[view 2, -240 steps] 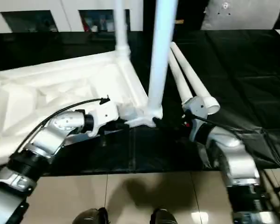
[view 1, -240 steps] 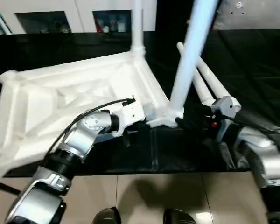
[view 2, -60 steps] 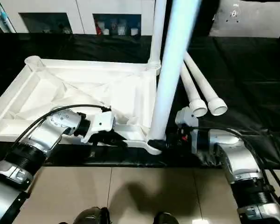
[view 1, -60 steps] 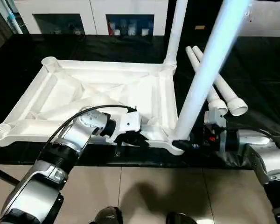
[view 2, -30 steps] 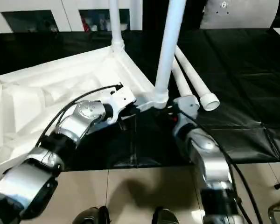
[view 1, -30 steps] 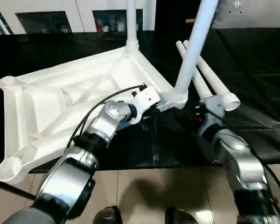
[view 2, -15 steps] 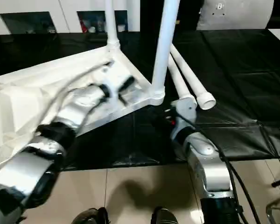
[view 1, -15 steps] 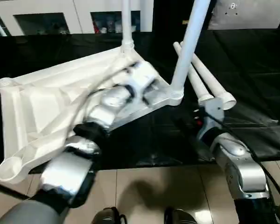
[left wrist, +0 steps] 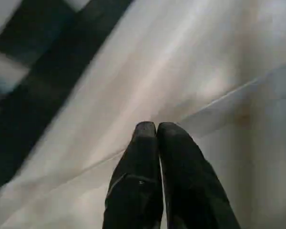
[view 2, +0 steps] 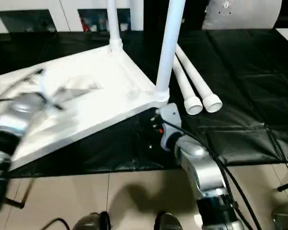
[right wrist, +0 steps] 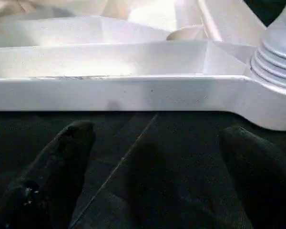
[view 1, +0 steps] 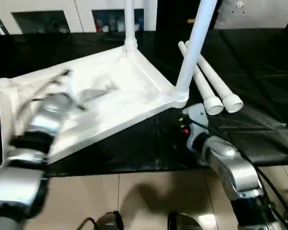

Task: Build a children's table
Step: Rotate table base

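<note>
The children's table lies upside down on the black work surface, its white ribbed underside (view 1: 134, 91) facing up. One leg (view 1: 129, 24) stands in the far corner socket. Another leg (view 1: 194, 45) stands in the near right socket. Two loose legs (view 1: 211, 84) lie side by side to the right. My left arm (view 1: 45, 117) sweeps, blurred, over the top's left part. Its gripper (left wrist: 156, 128) is shut and empty above the white underside. My right gripper (right wrist: 157, 136) is open on the black cover, facing the top's near rim (right wrist: 133, 93) beside the socketed corner, apart from it.
An empty round socket (view 1: 1, 85) marks the top's left corner. The black surface's front edge (view 1: 134, 171) drops to a tiled floor. White cabinets (view 1: 38, 9) line the back. Bare black cover spreads right of the loose legs.
My left arm has swung left from the near right corner across the underside, gripper still shut. My right arm has slid left toward that corner. The right gripper stays open.
</note>
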### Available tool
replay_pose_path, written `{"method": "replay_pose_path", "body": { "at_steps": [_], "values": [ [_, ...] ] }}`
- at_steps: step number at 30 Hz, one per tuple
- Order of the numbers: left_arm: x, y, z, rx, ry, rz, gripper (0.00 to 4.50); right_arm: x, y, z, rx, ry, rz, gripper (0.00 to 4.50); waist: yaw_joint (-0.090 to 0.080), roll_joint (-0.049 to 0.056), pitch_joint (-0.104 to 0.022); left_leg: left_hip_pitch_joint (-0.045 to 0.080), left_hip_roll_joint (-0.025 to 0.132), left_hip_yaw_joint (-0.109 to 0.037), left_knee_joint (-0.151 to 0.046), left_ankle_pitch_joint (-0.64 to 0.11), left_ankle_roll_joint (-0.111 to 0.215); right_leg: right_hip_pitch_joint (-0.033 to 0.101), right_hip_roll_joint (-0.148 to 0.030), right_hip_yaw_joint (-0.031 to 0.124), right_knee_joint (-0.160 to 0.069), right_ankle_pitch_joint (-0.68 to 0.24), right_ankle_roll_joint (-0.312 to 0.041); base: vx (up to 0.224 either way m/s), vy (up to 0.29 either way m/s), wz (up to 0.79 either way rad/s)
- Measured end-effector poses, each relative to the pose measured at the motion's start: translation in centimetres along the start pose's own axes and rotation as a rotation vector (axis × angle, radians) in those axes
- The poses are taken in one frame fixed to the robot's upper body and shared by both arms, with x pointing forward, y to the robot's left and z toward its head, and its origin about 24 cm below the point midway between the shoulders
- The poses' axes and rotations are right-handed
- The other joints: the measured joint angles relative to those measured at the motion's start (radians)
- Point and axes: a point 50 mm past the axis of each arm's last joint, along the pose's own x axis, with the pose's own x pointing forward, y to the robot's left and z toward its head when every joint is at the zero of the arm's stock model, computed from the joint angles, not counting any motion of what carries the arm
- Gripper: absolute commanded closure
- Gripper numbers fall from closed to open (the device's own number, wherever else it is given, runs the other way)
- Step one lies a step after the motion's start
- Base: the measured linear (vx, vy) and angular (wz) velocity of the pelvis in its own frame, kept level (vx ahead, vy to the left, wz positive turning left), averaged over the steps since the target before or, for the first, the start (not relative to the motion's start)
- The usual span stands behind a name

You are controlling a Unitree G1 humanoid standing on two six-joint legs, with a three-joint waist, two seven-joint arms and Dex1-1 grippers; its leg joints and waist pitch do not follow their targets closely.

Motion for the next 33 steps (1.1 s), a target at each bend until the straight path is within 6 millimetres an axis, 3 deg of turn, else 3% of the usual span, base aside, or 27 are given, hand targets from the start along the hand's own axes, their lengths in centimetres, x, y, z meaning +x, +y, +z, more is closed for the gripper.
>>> {"method": "replay_pose_path", "body": {
  "at_steps": [3,8,13,23,33],
  "values": [
    [-0.1,0.6,-1.0,0.017,0.050,0.013,3.95,0.4,-0.2,-0.2,-0.012,0.024,0.000,0.04,0.009,0.000,0.000,0.000,0.000,0.000,-0.001,0.000,0.000,0.000,0.000,0.000,0.000,0.000,0.000,0.000,0.000,0.00],
    [-0.1,0.6,-2.3,0.053,0.136,0.000,3.95,1.9,-0.1,0.3,-0.021,0.044,0.019,0.04,0.006,0.000,0.000,0.001,0.000,0.000,-0.001,0.001,-0.001,0.000,0.000,0.000,0.001,0.000,-0.001,0.000,0.000,0.00],
    [-0.6,0.1,-3.5,0.029,0.227,-0.201,3.95,2.9,0.0,0.4,-0.004,0.050,0.038,0.04,-0.004,-0.002,0.000,0.001,0.000,0.000,-0.001,0.001,-0.002,0.000,0.000,0.000,0.002,0.000,-0.001,0.000,0.000,0.00],
    [-2.1,-0.2,-2.9,0.078,0.175,-0.581,3.95,4.7,0.1,0.2,0.033,0.076,0.068,0.04,0.000,-0.004,-0.001,0.002,0.000,0.002,-0.001,0.001,-0.002,0.000,-0.001,0.001,0.001,0.000,-0.002,0.000,0.000,0.00],
    [-4.6,-4.2,-1.1,0.058,0.035,-1.004,3.95,5.0,-0.7,-0.1,0.039,0.083,0.049,0.04,-0.002,-0.004,-0.001,0.005,0.000,0.003,-0.001,0.003,-0.004,0.001,-0.001,0.002,0.003,0.002,-0.004,0.000,0.000,0.00]
  ]
}}
